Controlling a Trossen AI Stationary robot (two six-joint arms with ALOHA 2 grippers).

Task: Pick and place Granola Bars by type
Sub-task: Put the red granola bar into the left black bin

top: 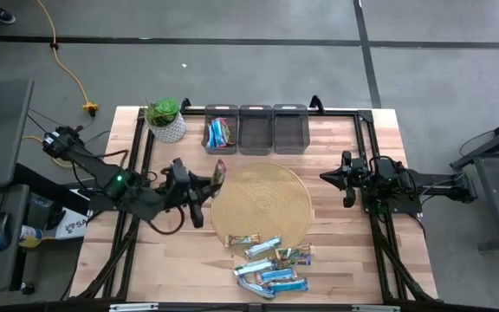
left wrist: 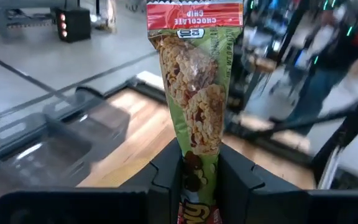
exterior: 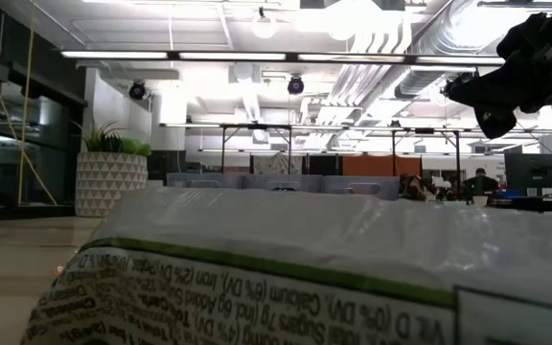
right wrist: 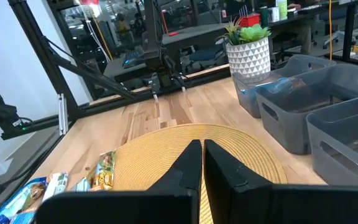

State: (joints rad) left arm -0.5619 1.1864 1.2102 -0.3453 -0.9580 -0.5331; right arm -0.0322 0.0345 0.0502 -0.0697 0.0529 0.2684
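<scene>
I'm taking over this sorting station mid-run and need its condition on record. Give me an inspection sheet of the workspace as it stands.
Surface: wooden table with a round woven mat at centre.
Job's things: one chocolate chip bar held up by the left gripper; loose bars piled at the mat's near edge; blue-and-white bars in the left bin; middle bin and right bin look empty.
Clutter: potted plant beside the bins.
Grippers: left shut on the bar, over the mat's left edge; right gripper shut, empty, waiting at the mat's right.
Cables: yellow cord on the floor.
Surroundings: open office hall; a wrapper blocks most of the low view.
</scene>
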